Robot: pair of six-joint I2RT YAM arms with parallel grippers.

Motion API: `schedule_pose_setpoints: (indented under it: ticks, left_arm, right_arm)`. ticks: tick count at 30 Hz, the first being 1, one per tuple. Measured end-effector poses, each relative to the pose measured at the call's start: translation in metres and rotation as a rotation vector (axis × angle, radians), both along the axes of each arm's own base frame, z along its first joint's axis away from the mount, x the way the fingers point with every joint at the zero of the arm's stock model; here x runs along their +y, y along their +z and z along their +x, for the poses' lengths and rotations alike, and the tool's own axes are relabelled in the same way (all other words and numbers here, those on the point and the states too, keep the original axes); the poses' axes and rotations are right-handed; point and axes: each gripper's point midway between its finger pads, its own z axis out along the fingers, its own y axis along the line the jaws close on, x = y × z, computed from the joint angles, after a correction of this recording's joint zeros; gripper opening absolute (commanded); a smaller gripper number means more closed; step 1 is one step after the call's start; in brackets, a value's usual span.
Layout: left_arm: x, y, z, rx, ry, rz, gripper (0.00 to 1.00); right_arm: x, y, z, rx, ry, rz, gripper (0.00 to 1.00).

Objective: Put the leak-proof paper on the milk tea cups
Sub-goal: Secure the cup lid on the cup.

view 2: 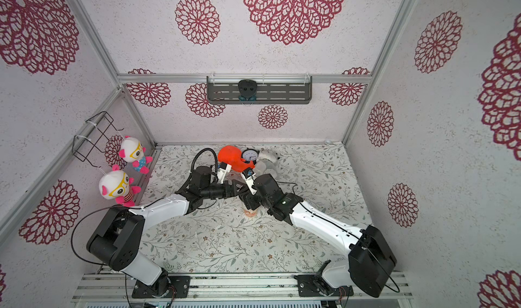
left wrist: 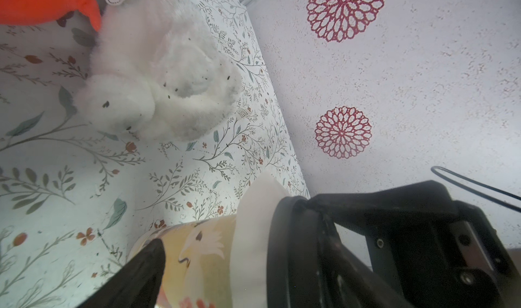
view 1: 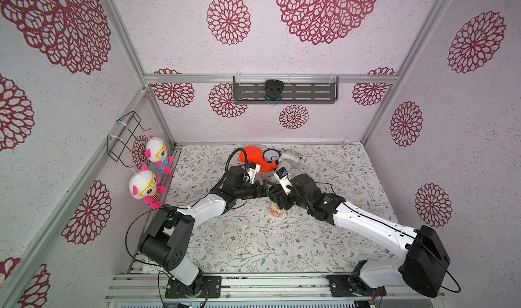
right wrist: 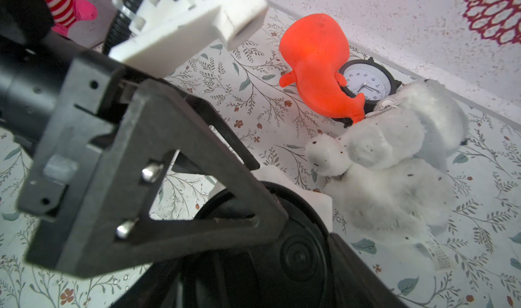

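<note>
White leak-proof paper [left wrist: 252, 224] is seen draped over the mouth of the milk tea cup [left wrist: 203, 253] at mid-tabletop [view 1: 253, 244], trapped under a black lid [right wrist: 298, 253] that appears to be clamped by the right fingers [left wrist: 363, 205]. The left fingers [left wrist: 146, 267] are spread beside the cup wall, with nothing gripped. If the lid is pressed off-centre, the thin sheet could be dragged askew or creased, and the unsteadied cup tipped.
</note>
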Motion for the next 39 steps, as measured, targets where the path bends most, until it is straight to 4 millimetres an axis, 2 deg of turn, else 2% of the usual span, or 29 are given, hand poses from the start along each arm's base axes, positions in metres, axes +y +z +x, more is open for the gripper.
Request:
schedule_pose_setpoints:
  ticks: [13,21,28,33,39]
  left_arm:
    - [-0.001,0.0,0.001,0.007,-0.008,0.019,0.87]
    - [-0.002,0.001,0.0,0.008,-0.017,0.024,0.85]
    - [-0.004,0.001,-0.001,0.005,-0.025,0.022,0.82]
    - [-0.004,0.002,-0.001,0.002,-0.029,0.018,0.8]
    - [-0.005,0.003,-0.002,-0.005,-0.032,0.012,0.78]
  right_arm:
    - [-0.003,0.012,0.001,0.106,0.04,0.066,0.81]
    - [-0.015,0.021,0.002,0.168,0.002,0.164,0.8]
    - [-0.038,0.036,0.011,0.16,-0.095,0.295,0.71]
    - [-0.058,0.023,0.01,0.194,-0.197,0.361,0.64]
    - [-0.071,0.009,0.005,0.222,-0.262,0.389,0.6]
